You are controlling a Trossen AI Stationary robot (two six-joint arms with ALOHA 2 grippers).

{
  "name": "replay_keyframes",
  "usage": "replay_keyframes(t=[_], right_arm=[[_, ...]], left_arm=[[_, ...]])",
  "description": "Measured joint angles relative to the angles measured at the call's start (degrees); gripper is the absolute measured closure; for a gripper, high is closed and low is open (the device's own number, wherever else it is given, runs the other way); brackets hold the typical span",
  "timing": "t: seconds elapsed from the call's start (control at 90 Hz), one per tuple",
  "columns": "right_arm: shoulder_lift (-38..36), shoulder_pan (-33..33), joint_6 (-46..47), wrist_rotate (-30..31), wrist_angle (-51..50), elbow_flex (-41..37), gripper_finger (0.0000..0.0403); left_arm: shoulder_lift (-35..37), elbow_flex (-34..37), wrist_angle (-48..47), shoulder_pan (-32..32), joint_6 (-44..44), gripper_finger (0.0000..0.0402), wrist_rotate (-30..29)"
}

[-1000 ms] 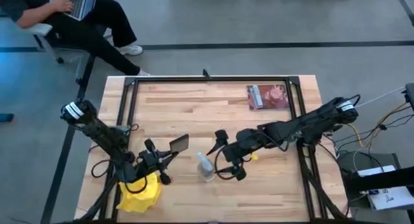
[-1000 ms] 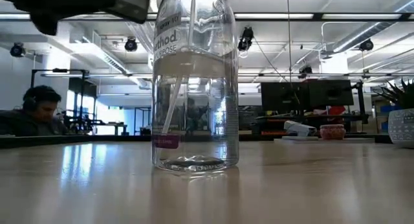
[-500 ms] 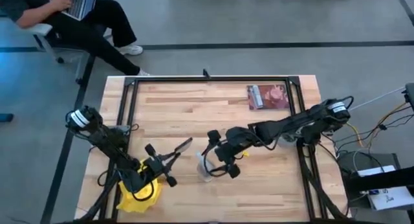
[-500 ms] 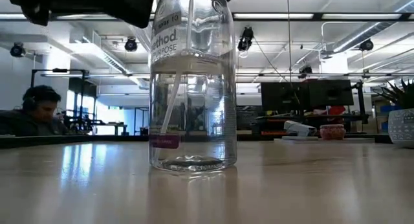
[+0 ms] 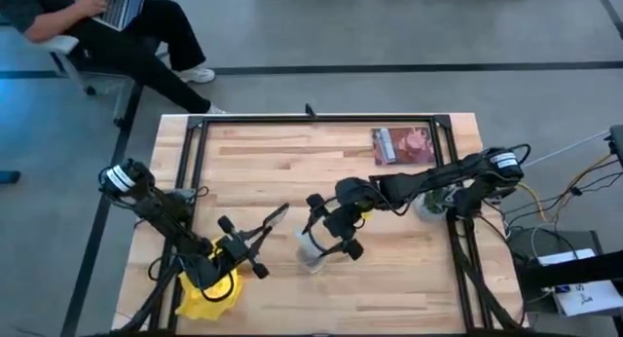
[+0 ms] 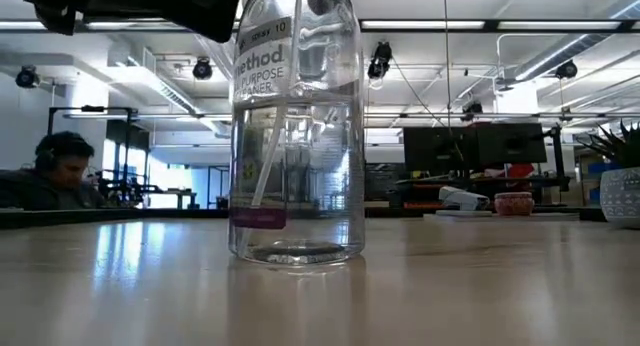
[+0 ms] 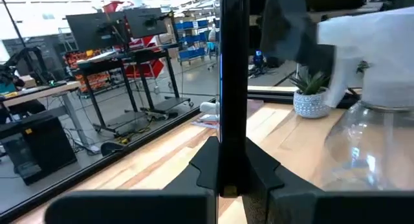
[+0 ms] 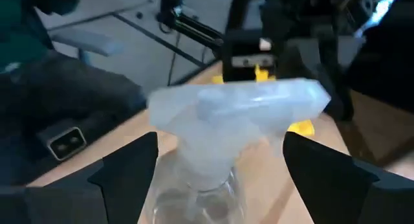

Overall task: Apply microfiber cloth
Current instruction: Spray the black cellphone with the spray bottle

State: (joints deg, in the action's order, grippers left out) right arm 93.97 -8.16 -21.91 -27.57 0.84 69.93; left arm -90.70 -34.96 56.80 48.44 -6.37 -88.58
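The wooden desk (image 5: 273, 152) carries a clear spray bottle (image 5: 310, 251) near its middle, and the yellow microfiber cloth (image 5: 202, 298) is bunched at the near left edge, under the left arm. The left tool (image 5: 255, 244) is clamped on a black phone (image 5: 274, 218), held up edge-on just left of the bottle. The right tool (image 5: 326, 235) hangs over the bottle's sprayer head, fingers spread wide to either side of it, gripping nothing. The likely risk: closing off-centre could tip the bottle toward the phone, and the cloth lies untouched.
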Motion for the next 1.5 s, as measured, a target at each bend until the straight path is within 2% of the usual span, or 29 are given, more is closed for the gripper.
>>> replay_keyframes(t=[0.189, 0.444, 0.633, 0.833, 1.044, 1.356, 1.5], right_arm=[[0.0, 0.0, -2.7, 0.0, 0.3, 0.0, 0.0091], [-0.8, 0.3, -1.2, 1.1, -0.2, 0.1, 0.0097], [-1.3, -1.0, 1.7, 10.9, -2.3, 1.5, 0.0110], [-1.3, -2.6, 7.9, 16.6, -2.7, 2.8, 0.0122], [-1.3, -5.1, 10.0, 25.9, -3.0, 2.9, 0.0136], [-2.0, -7.2, 11.0, 32.6, -10.3, 4.7, 0.0155], [-2.0, -8.4, 11.4, 33.5, -12.3, 6.8, 0.0162]], left_arm=[[0.0, 0.0, 0.0, -0.6, 0.4, 0.0390, 0.0], [0.0, -0.2, -0.1, -0.7, 1.0, 0.0390, 1.1], [-0.2, -0.2, -0.5, -0.7, 1.4, 0.0390, 1.2], [-0.2, -0.2, -1.3, -0.7, 1.5, 0.0390, 1.2], [-0.2, -0.2, -1.9, -0.7, 3.5, 0.0390, 1.1], [-0.2, -0.2, -8.9, -1.1, 14.4, 0.0390, 1.1], [-0.2, -0.2, -12.1, -2.3, 19.4, 0.0390, 1.2]])
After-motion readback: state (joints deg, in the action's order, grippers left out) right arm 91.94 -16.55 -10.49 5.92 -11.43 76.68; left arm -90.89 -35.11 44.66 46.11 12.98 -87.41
